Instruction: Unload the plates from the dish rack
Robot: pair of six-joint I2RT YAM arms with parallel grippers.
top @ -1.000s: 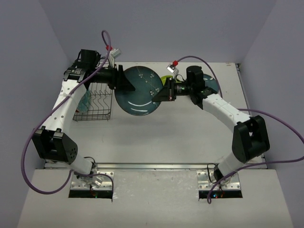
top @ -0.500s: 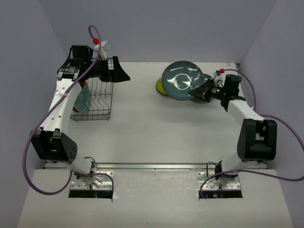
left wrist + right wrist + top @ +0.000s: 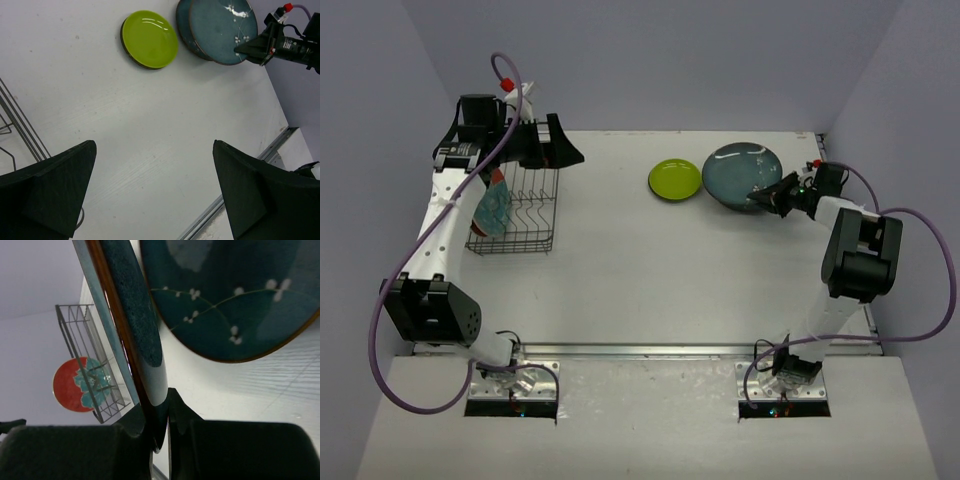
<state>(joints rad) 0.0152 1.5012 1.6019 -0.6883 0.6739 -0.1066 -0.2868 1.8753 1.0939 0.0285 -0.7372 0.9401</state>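
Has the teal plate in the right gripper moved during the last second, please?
Yes. The teal plate went rightwards, from beside the dish rack to beyond the lime-green plate.

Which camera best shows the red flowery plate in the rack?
The right wrist view: the red plate shows its round face and teal flower through the dish rack wires. The top external view catches it steeply tilted and small. The left wrist view misses it.

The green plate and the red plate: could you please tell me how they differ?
The green plate is plain; the red plate bears a teal flower. The green plate lies flat on the table; the red plate stands on edge in the rack. Both are round.
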